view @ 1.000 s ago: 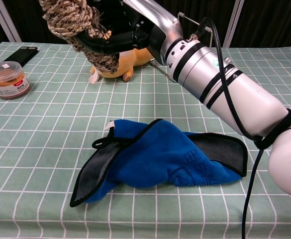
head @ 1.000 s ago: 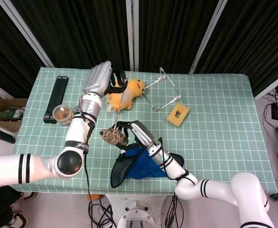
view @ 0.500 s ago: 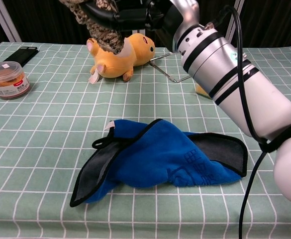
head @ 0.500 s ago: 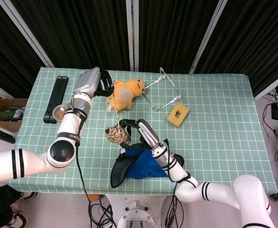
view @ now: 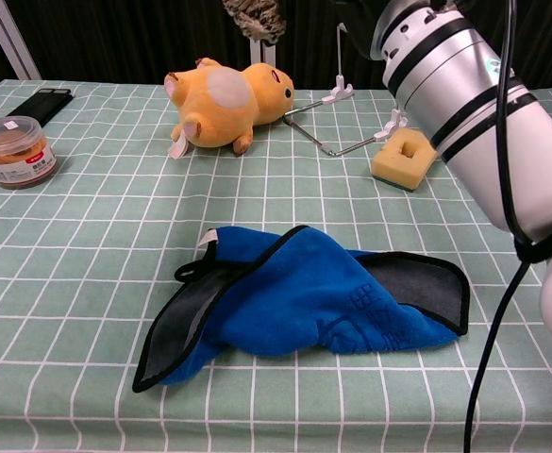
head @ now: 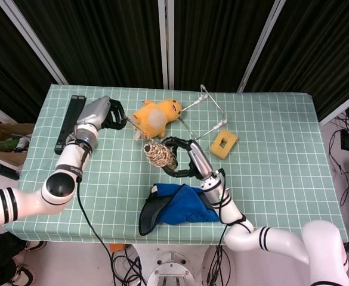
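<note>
My right hand grips a brown and beige woven bundle and holds it in the air above the table, between the yellow plush toy and the blue cloth. In the chest view only the bundle's lower end shows at the top edge, with the right forearm beside it. The blue cloth with black lining lies crumpled near the front edge. My left hand hovers left of the plush toy, its dark fingers loosely curved and holding the end of the bundle's cord.
A yellow sponge with a square hole lies right of the plush, with a wire rack behind it. A long black object lies at the far left. An orange-filled jar stands near it on the green checked tablecloth.
My right hand has lifted the bundle higher and carried it right and away from the front edge. My left hand has drawn back left from over the plush toy.
</note>
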{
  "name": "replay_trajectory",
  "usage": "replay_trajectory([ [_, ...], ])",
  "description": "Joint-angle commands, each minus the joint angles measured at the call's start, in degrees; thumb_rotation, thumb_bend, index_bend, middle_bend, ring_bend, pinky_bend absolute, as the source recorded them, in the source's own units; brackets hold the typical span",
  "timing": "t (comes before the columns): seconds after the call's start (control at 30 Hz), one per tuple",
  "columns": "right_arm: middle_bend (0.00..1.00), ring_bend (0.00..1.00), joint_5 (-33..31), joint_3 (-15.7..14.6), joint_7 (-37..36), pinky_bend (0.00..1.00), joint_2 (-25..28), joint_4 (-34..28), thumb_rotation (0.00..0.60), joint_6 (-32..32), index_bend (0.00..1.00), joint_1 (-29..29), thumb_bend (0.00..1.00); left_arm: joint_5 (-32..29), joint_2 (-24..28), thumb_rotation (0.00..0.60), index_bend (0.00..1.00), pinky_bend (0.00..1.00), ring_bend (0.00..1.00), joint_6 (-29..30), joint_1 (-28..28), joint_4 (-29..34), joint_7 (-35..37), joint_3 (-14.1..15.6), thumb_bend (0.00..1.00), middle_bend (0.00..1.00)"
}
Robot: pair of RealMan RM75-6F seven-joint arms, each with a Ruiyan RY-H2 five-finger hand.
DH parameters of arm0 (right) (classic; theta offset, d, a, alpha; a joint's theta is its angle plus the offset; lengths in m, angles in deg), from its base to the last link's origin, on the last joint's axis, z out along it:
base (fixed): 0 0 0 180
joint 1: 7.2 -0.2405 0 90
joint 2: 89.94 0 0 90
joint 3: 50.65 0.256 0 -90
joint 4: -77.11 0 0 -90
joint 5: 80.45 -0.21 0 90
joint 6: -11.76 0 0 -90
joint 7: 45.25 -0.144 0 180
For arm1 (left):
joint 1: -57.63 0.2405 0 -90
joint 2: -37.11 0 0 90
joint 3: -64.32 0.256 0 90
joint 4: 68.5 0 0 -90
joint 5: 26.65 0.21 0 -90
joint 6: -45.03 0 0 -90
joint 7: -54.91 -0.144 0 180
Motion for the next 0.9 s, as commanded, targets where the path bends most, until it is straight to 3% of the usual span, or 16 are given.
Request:
replay_trajectory([
  [0.03, 0.61, 0.56, -1.36, 1.16, 0.12, 0.74, 0.54, -0.29, 0.600, -0.72, 0.80, 0.08, 0.76, 2.09, 1.44, 0.600, 0.62, 0.68, 0.60, -4.10, 1.83, -0.36, 2.30, 0.65, 0.54, 0.63],
  [0.13, 0.61, 0.56, -2.49, 2.13, 0.06, 0.74, 1.10, -0.62, 0.600, -1.47, 0.80, 0.05, 0.76, 6.95, 2.76, 0.600, 0.28, 0.64, 0.59, -8.60, 4.11, -0.69, 4.73, 1.13, 0.48, 0.59],
  [0.23, 0.61, 0.56, -3.46, 3.39, 0.24, 0.74, 1.57, -0.87, 0.600, -1.99, 0.80, -0.23, 0.76, 10.61, 2.95, 0.600, 0.12, 0.63, 0.58, -9.18, 5.28, -1.05, 7.03, 1.86, 0.43, 0.58],
  [0.5, 0.61, 0.56, -4.75, 5.24, 1.05, 0.74, 2.64, -1.36, 0.600, -2.01, 0.80, -0.20, 0.76, 18.57, 4.60, 0.600, 0.05, 0.59, 0.54, -9.30, 8.70, -1.08, 13.36, 3.32, 0.34, 0.50],
  [0.9, 0.61, 0.56, -5.62, 6.26, 1.00, 0.74, 5.12, -3.34, 0.600, -1.08, 0.80, 1.19, 0.75, 37.87, 3.48, 0.600, 0.13, 0.45, 0.36, 0.85, 19.37, -9.70, 22.35, 7.44, 0.31, 0.36],
])
